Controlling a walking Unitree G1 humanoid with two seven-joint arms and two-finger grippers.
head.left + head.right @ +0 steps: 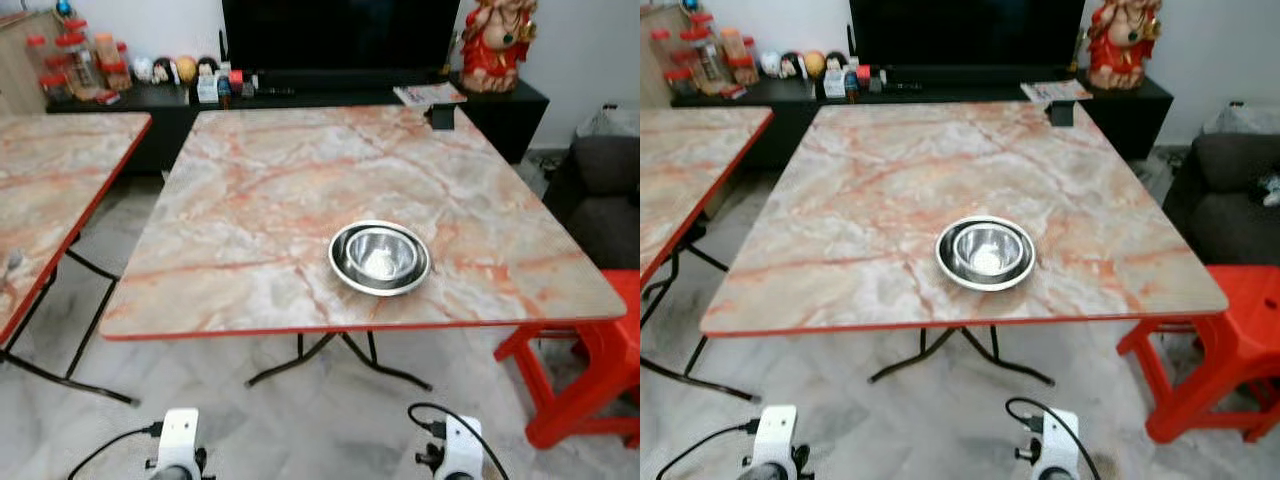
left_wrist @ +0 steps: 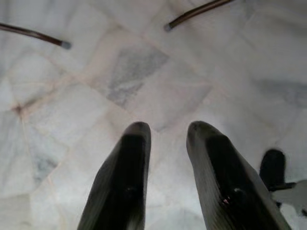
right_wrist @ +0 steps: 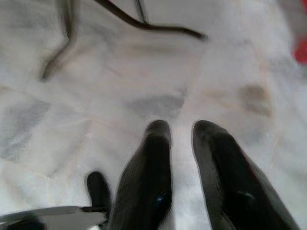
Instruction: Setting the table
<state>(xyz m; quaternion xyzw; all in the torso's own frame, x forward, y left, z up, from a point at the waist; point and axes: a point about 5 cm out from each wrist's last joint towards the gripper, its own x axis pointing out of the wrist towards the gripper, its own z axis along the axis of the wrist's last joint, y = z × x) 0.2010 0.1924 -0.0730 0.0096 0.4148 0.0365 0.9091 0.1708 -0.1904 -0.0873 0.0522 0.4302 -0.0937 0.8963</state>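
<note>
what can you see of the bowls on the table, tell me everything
The bowls are two shiny steel ones, a smaller one nested inside a wider, shallower one. Both are round, upright and look empty, with light glinting off the inner base. They stand on the marble-pattern table with the red edge, toward its near right part, a little in from the front edge. Nothing else touches them; both grippers hang low over the floor, away from them.

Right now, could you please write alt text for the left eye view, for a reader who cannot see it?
Two nested steel bowls sit near the front edge of a marble-patterned table with a red rim. A red stool stands at its right, a second table at left, and a dark cabinet with a red statue behind.
</note>
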